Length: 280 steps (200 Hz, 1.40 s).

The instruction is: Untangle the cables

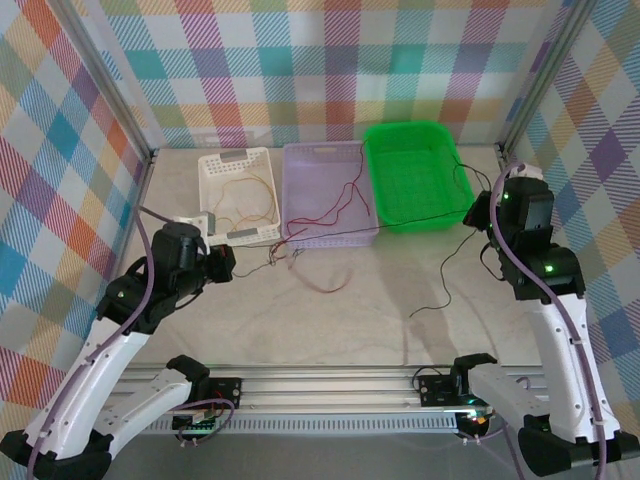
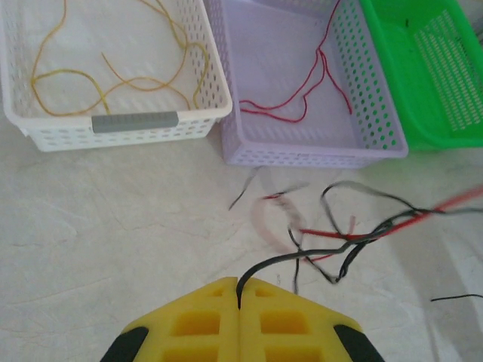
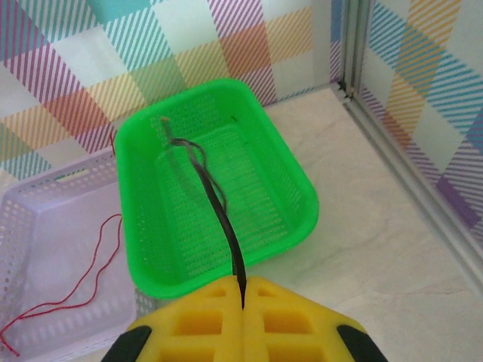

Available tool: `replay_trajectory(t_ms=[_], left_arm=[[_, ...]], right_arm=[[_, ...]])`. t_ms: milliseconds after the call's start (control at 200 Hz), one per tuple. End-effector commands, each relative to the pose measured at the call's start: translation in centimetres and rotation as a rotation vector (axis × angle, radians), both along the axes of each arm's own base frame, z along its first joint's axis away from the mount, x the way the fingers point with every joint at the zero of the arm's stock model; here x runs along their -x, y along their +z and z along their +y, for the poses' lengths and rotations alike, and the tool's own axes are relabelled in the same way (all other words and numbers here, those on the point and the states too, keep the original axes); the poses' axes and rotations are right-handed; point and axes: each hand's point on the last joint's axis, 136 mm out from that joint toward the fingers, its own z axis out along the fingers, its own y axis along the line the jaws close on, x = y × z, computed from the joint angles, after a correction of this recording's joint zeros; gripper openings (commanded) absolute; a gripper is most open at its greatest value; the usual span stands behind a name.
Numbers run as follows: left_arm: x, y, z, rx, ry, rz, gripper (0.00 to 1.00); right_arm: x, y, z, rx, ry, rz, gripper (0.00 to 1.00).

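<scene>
Pale marbled tabletop (image 1: 350, 330) lies boxed in by plaid walls and metal corner posts. Right gripper (image 3: 243, 290), yellow pads pressed together, pinches a thin black wire (image 3: 219, 213) that climbs from its tips into the bright green perforated plastic basket (image 3: 302, 204) just right of the lavender perforated plastic basket (image 2: 317, 157). Left gripper (image 2: 240, 300), equally shut, pinches a black strand, seemingly the same wire's other end, high before the white basket's near wall. Between them the black line runs taut past the lavender basket's near wall, where it snarls with a thin red wire (image 2: 323, 59) that lies partly inside the lavender basket and spills over its front. A thin yellow-orange wire (image 2: 68, 73) lies loose in the white slotted plastic basket (image 2: 68, 136) left of the lavender one, seemingly sorted. The step looks like drawing the black wire out of the red. Next, I judge, the knot wants slack and a pull away from the lavender basket toward the bare table in front, since walls crowd both arms outward and the basket rims could snag.
</scene>
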Motion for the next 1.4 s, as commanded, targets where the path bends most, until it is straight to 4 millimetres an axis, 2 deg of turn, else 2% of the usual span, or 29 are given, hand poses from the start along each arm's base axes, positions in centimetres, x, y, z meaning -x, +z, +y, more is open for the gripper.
replay_trajectory(t_ms=[0,190,270,360,445,530,685,775,980,1080,1200,1300,1395], left_arm=[[-0.1,-0.1,-0.7,0.041,-0.023,0.001,0.00],[-0.2,0.8,-1.4,0.072,-0.058,-0.022,0.00],[-0.2,1.2,-2.1,0.096,-0.087,-0.034,0.00],[-0.4,1.2,-3.1,0.138,-0.117,-0.031,0.00],[-0.8,1.0,-3.7,0.153,-0.128,-0.023,0.00],[-1.3,1.3,-4.3,0.175,-0.144,-0.029,0.00],[-2.1,1.8,-5.6,0.211,-0.182,-0.050,0.00],[-2.5,1.6,-6.3,0.216,-0.200,-0.047,0.00],[-2.7,0.4,-7.1,0.201,-0.226,-0.038,0.00],[-2.7,0.0,-7.2,0.196,-0.231,-0.034,0.00],[-2.7,-0.1,-7.1,0.191,-0.234,-0.037,0.00],[-2.6,-0.1,-7.1,0.188,-0.240,-0.039,0.00],[-2.6,-0.2,-7.2,0.187,-0.244,-0.039,0.00]], right_arm=[[-0.8,0.2,1.9,-0.099,0.075,-0.043,0.00],[-0.8,-2.9,3.2,-0.162,0.126,-0.017,0.00],[-0.6,-4.2,5.3,-0.232,0.231,-0.020,0.00],[-0.6,-6.9,8.1,-0.322,0.359,0.023,0.00],[-0.5,-9.6,9.7,-0.376,0.421,0.076,0.00],[-0.4,-11.9,10.4,-0.387,0.433,0.087,0.00],[-0.5,-13.9,10.3,-0.397,0.404,0.045,0.00],[-0.3,-12.9,10.0,-0.408,0.391,-0.035,0.00],[1.3,-4.8,8.0,-0.453,0.343,-0.379,0.00],[2.4,-2.6,6.8,-0.485,0.300,-0.479,0.00],[3.2,-3.4,4.7,-0.482,0.190,-0.498,0.00],[4.0,-5.5,3.1,-0.478,0.109,-0.506,0.00],[4.4,-8.0,2.6,-0.445,0.086,-0.475,0.00]])
